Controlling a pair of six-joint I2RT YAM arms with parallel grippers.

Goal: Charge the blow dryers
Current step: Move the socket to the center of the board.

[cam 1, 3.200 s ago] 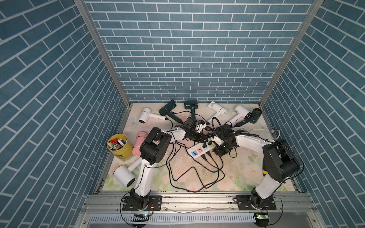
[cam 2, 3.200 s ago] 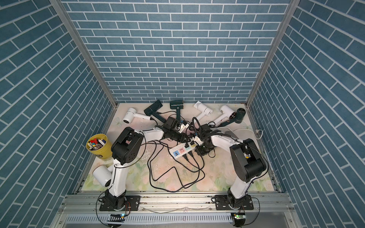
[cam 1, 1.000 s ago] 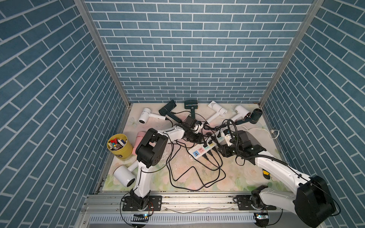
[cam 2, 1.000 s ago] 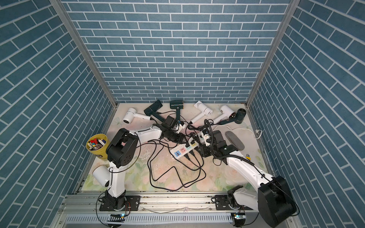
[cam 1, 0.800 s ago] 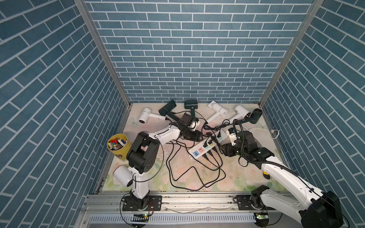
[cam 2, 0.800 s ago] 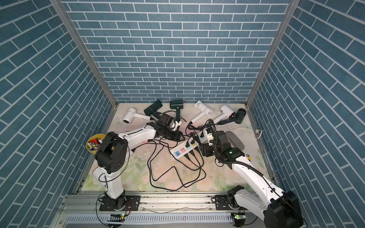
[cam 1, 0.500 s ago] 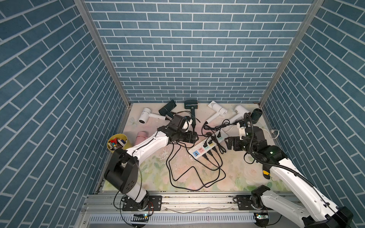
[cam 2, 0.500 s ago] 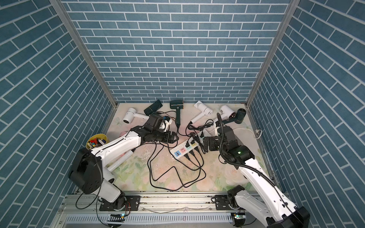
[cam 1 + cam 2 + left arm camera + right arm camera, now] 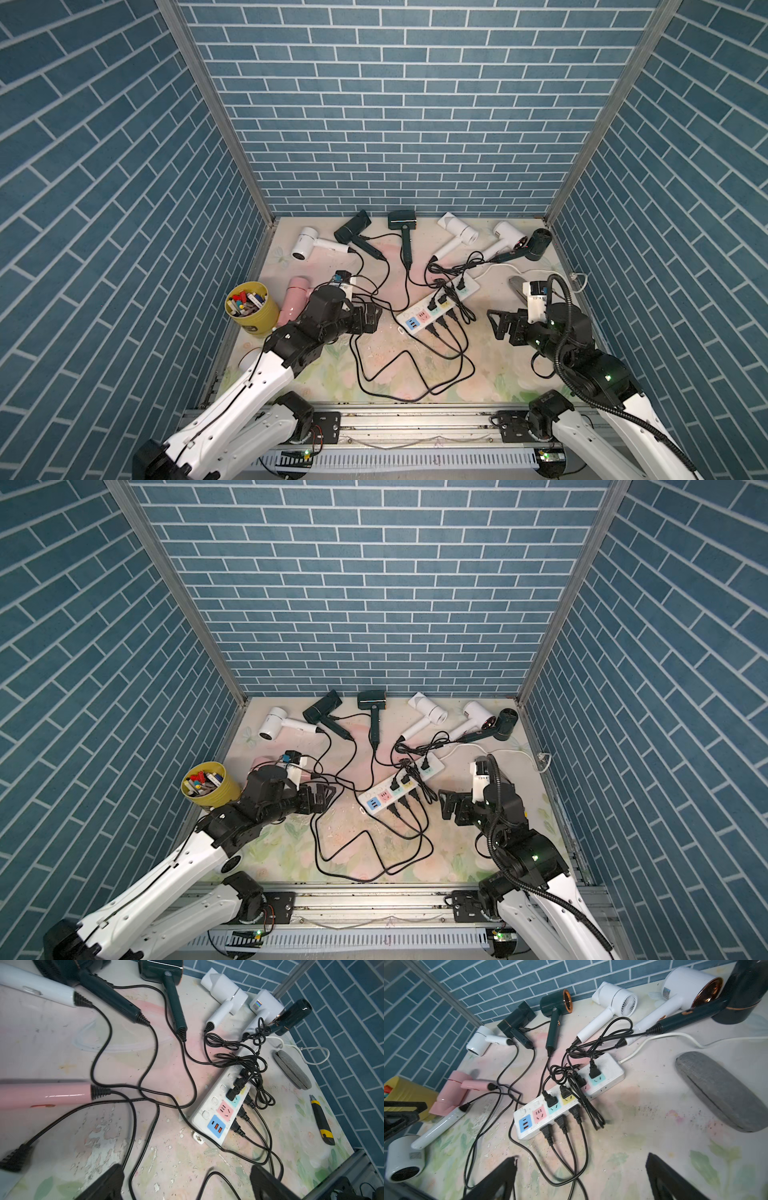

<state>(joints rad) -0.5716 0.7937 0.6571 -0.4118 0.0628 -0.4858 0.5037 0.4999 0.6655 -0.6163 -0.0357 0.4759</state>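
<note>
Both grippers hang low over the front of the table [image 9: 478,374] and hold nothing. The left gripper [image 9: 368,318] has its jaws spread wide above loose black cords [image 9: 395,365]. The right gripper [image 9: 498,328] stands just as wide over bare floral tabletop.

Nearest me on the left, a white dryer [image 9: 404,1159] lies by the table edge. Just beyond it the pink dryer [image 9: 452,1093] rests beside the yellow cup [image 9: 251,307] of pens.

Between the two arms I see the power strip [image 9: 436,303] lying on a diagonal. Several black plugs are seated along its top and near side, and its pink socket [image 9: 539,1113] is bare. Off to the right lie a grey roll [image 9: 720,1088] and a utility knife [image 9: 322,1124].

Farthest off, the other six blow dryers [image 9: 403,226] lie in a row along the back wall, white and dark mixed. They run from a small white dryer [image 9: 309,245] at the left end to a dark dryer [image 9: 538,245] in the right corner, and their cords trail toward the strip.
</note>
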